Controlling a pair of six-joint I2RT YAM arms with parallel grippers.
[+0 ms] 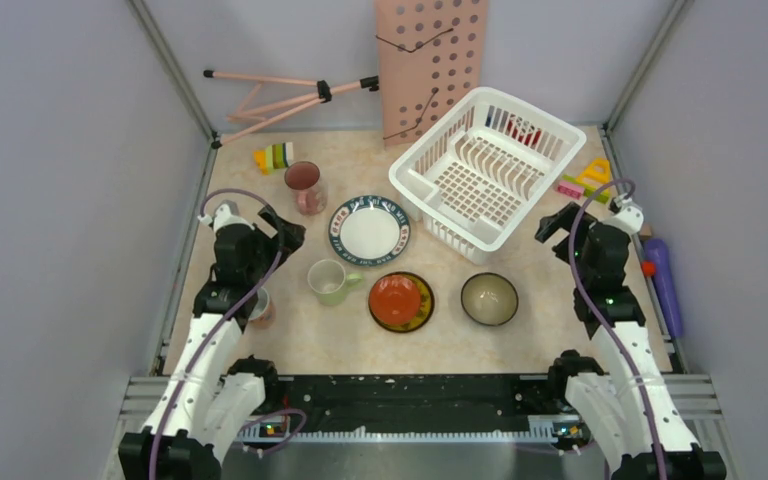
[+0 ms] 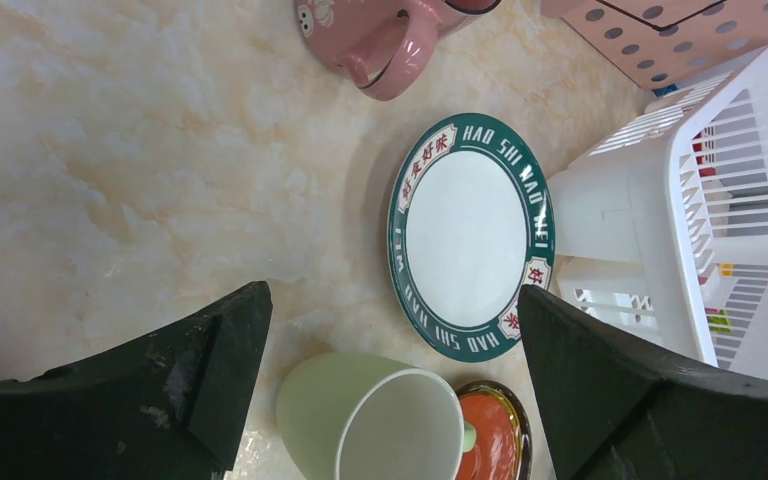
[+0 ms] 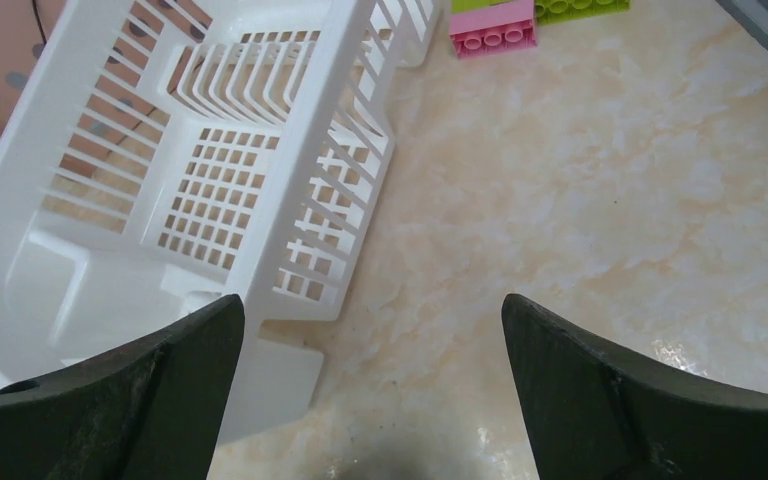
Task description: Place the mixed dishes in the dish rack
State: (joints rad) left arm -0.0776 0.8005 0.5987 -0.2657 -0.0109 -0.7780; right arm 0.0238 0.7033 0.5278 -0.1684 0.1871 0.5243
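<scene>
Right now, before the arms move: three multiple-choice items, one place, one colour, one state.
1. The patterned-rim plate lies: A flat on the table, left of the dish rack; B inside the dish rack; C on the floor.
2. The mug is: A black; B light green; C blue.
3. The left gripper is: A shut on the mug; B shut, empty; C open, empty.
Answers: A, it lies flat beside the rack; B, pale green in both views; C, jaws spread wide, gripping nothing.
</scene>
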